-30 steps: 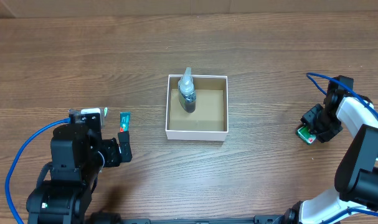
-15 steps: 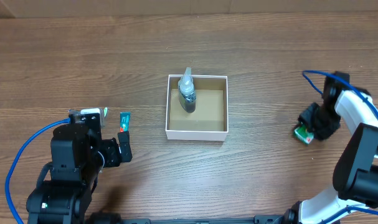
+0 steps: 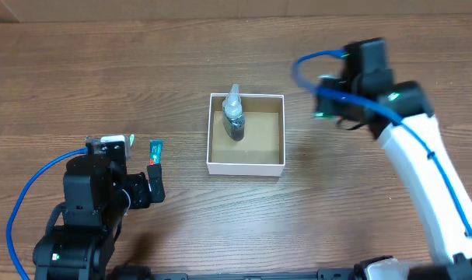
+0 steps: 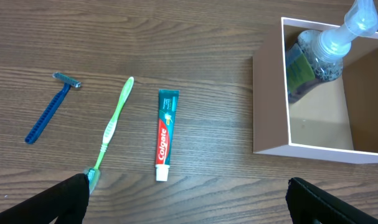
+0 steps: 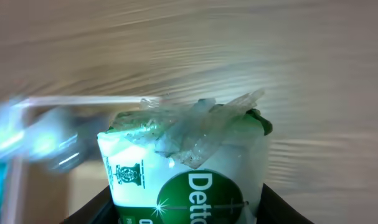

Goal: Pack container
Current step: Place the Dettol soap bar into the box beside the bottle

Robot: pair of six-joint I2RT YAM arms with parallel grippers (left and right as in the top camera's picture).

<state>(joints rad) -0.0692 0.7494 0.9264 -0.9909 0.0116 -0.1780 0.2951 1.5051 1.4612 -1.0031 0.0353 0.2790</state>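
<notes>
The container (image 3: 246,166) is a small square box with white walls and a brown inside, at the table's middle. A clear bottle (image 3: 234,117) with a pale cap stands in its left part. My right gripper (image 3: 326,105) is off the table just right of the container, shut on a white and green Dettol soap packet (image 5: 189,165). The container shows blurred at the left of the right wrist view (image 5: 45,143). My left gripper (image 3: 154,185) is open and empty. In the left wrist view it (image 4: 195,205) is in front of a toothpaste tube (image 4: 165,134), with the container (image 4: 269,106) at the right.
A green toothbrush (image 4: 111,130) and a blue razor (image 4: 48,109) lie left of the toothpaste on the wooden table. In the overhead view the toothpaste (image 3: 155,149) lies left of the container, by the left arm. A blue cable (image 3: 22,206) loops by the left arm.
My right arm lifted the soap packet from the table's far right and swung it left and back, close to the container's right side. The left arm has not moved.
</notes>
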